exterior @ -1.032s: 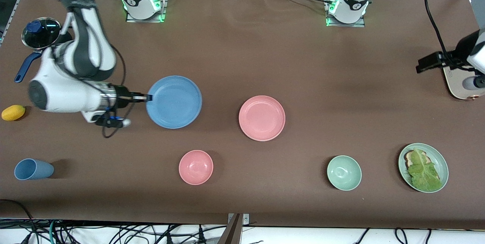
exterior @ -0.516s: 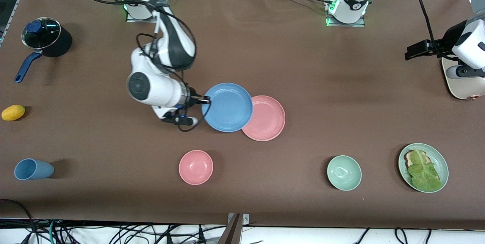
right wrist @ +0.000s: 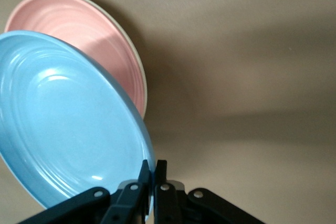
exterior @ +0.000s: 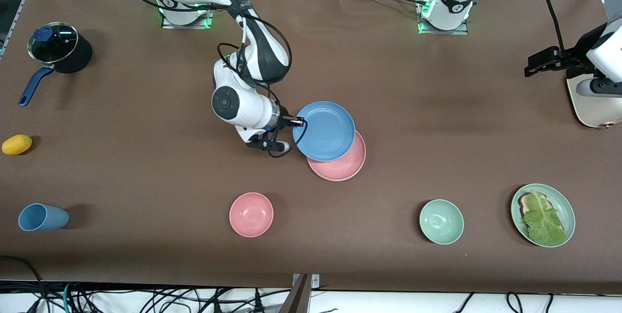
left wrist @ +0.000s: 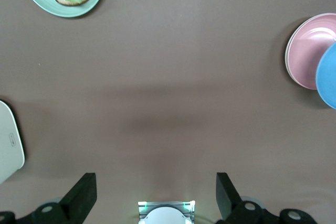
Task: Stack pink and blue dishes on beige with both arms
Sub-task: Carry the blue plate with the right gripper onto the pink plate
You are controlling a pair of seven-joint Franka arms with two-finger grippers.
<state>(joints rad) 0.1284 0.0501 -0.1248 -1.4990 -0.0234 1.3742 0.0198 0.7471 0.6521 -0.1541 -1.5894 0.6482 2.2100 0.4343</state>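
My right gripper [exterior: 297,121] [right wrist: 152,165] is shut on the rim of the sky-blue plate [exterior: 324,130] [right wrist: 68,124]. It holds that plate over the pink plate [exterior: 342,165] [right wrist: 100,35] at the table's middle, covering most of it. The blue plate sits off-centre, shifted toward the robots' bases. A thin cream-beige plate rim [right wrist: 138,65] [left wrist: 287,59] shows under the pink plate's edge; the rest of it is hidden. My left gripper [left wrist: 156,178] waits open and empty, high over the left arm's end of the table.
Nearer the front camera stand a pink bowl [exterior: 251,214], a green bowl [exterior: 441,221], a lettuce plate [exterior: 543,215] and a blue cup [exterior: 41,217]. A yellow fruit [exterior: 17,144] and lidded pot [exterior: 56,45] are at the right arm's end. A white board [exterior: 590,106] lies under the left arm.
My right arm has carried the blue plate from the right arm's end of the table to over the pink plate. The left arm has only shifted slightly.
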